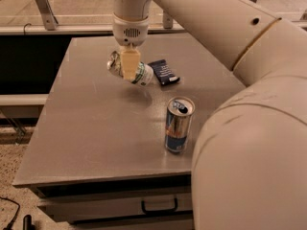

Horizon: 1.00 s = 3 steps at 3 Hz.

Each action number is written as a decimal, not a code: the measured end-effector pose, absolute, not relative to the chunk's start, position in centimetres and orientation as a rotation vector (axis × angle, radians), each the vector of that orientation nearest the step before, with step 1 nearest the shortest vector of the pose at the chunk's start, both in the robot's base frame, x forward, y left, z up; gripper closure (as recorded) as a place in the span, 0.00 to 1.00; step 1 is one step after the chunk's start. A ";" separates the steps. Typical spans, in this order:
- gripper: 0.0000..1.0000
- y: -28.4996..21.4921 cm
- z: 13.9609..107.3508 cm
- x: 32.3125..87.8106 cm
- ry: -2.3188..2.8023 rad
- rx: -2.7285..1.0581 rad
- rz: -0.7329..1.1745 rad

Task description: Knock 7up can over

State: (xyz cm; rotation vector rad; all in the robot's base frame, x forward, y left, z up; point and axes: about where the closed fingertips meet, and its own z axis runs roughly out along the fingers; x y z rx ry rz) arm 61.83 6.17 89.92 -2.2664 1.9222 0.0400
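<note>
You had the claw [128,74] opening around the tilted can [143,74] beside the packet [163,72]; next, it needed releasing flat onto the surface [96,128].

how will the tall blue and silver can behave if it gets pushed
Tall slim blue-and-silver can stands upright, so probably tips easily, then rolls. Its opened top suggests it may be light. Claw is opening around the short whitish-silver green-banded can farther back.

A grey worktop [96,138] with a handled drawer [96,210] beneath it is lit dimly and warmly. A speckled floor [10,176] is seen at left. Behind, a pale ledge [72,30] is topped by a metal bracket [43,6].
</note>
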 end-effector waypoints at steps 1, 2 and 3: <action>0.29 5.9 89.0 61.5 1.916 -2.322 0.006; 0.06 5.7 88.3 61.2 1.909 -2.354 -0.008; 0.00 6.2 88.2 61.7 1.894 -2.336 -0.011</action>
